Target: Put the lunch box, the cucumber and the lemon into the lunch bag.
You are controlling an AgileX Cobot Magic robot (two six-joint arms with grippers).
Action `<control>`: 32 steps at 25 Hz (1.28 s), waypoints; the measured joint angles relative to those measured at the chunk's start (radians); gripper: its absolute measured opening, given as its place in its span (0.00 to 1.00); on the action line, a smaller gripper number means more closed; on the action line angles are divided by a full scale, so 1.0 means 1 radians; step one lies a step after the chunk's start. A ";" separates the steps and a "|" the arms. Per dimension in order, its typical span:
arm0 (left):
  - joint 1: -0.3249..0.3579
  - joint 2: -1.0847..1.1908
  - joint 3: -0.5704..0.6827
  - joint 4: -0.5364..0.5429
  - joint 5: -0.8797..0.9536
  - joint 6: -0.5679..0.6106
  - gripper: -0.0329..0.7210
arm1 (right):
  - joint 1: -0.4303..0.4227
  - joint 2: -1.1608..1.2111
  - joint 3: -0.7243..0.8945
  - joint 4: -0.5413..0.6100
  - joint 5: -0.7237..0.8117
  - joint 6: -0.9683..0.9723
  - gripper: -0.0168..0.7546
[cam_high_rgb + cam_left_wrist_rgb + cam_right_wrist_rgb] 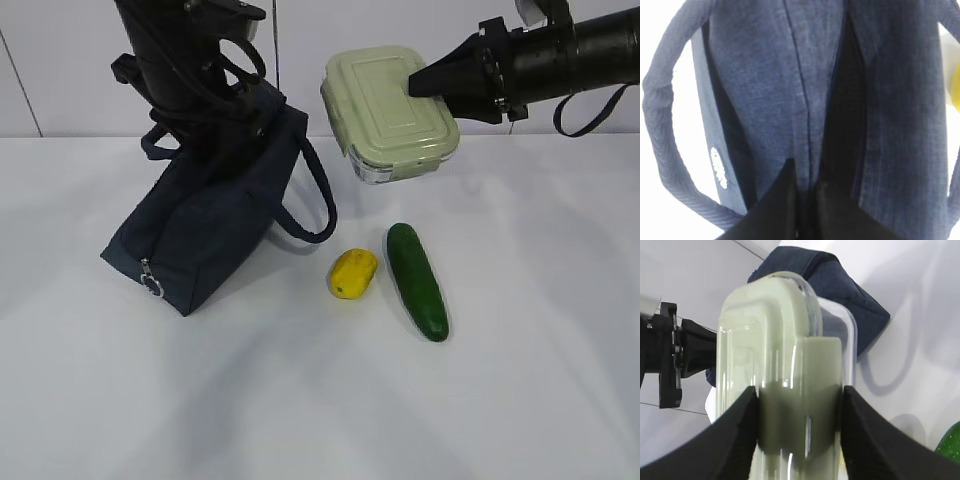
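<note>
My right gripper (425,82) is shut on the lunch box (388,115), a clear glass container with a sage-green lid, and holds it in the air, tilted, right of the lunch bag (215,215). In the right wrist view the jaws clamp the box (790,375) on both sides. My left gripper (805,187) is shut on the navy fabric at the bag's top edge (805,125) and holds it up. The lemon (352,273) and the cucumber (417,280) lie on the table, right of the bag.
The white table (320,400) runs to a white wall at the back. One bag handle (318,200) loops out to the right toward the lemon. The zipper's ring pull (151,285) hangs at the bag's lower left corner.
</note>
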 joint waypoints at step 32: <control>-0.002 -0.041 -0.002 -0.102 0.009 0.000 0.05 | 0.115 0.024 -0.036 -0.055 0.006 0.007 0.49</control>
